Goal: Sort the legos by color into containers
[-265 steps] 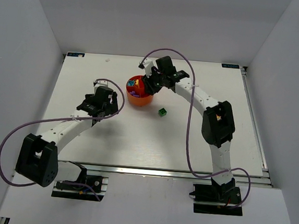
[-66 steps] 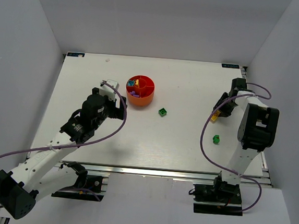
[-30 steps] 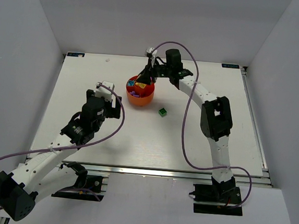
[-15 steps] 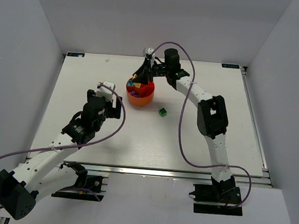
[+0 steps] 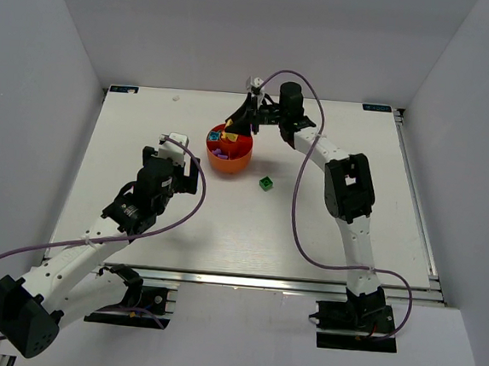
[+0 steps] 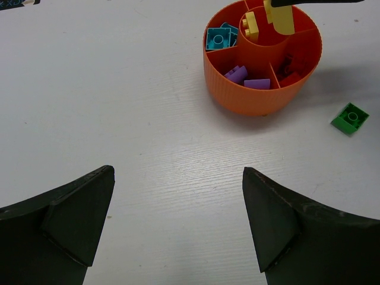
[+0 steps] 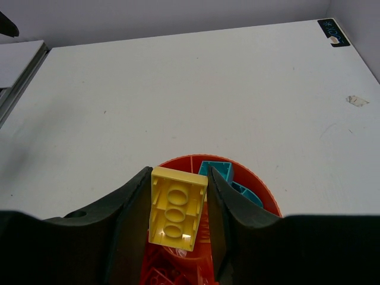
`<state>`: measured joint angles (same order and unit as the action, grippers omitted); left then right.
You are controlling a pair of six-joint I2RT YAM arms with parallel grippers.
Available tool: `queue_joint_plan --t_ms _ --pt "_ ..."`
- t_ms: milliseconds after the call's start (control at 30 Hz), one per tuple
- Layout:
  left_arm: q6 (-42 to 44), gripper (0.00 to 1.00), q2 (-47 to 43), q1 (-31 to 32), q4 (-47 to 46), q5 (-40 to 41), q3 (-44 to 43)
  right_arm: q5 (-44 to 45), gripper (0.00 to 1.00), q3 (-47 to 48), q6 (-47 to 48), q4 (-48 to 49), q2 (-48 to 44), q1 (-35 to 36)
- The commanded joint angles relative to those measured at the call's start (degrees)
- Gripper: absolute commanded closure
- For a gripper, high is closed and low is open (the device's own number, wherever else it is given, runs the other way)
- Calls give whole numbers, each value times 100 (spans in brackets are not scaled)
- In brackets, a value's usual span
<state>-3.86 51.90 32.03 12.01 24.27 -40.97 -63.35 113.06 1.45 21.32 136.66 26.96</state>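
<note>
The round red-orange bowl (image 5: pixel 228 152) stands at the table's back middle; it also shows in the left wrist view (image 6: pixel 261 89) and the right wrist view (image 7: pixel 261 193). Its compartments hold cyan (image 6: pixel 217 39), purple (image 6: pixel 256 84) and red (image 6: pixel 287 62) legos, and the central cup holds a yellow one (image 6: pixel 251 25). My right gripper (image 7: pixel 178 211) is shut on a yellow lego (image 7: pixel 176 206) just above the bowl's centre. A green lego (image 5: pixel 266 183) lies on the table right of the bowl, also in the left wrist view (image 6: pixel 350 118). My left gripper (image 6: pixel 178 231) is open and empty, left of and nearer than the bowl.
White walls enclose the table on three sides. The right arm (image 5: pixel 347 183) arches from the near right to the bowl. A small white scrap (image 7: pixel 356 101) lies on the table far from the bowl.
The right arm swung in from the table's right side to the bowl, carrying the yellow lego. In the last half second it shifted slightly right over the bowl. The left arm rose.
</note>
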Motion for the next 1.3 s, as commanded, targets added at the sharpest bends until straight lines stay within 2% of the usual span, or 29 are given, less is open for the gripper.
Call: queue_joint_plan --t_ms 0,433,667,733,767,867,900,967,1267 --pt "8 2 -22 -21 -15 78 10 -151 99 -117 -435 812 62 -85" --pt "8 2 13 -21 -14 104 19 60 94 6 -734 1050 256 -86" --pt "8 2 31 -21 -15 95 28 236 88 6 -717 935 309 -94" --pt "17 2 39 -21 -6 95 19 236 83 -11 -664 883 309 -77" --pt "8 2 40 -21 -14 87 28 218 76 -38 -629 874 309 -94" --pt "8 2 57 -21 -23 34 19 218 62 -82 -594 804 265 -77" --pt "8 2 57 -21 -32 8 19 227 60 -82 -559 769 256 -86" --pt "8 2 57 -21 -32 -71 19 236 48 -99 -541 733 203 -77" --pt "-1 2 40 -21 -102 -274 54 323 42 -178 -497 628 89 -86"
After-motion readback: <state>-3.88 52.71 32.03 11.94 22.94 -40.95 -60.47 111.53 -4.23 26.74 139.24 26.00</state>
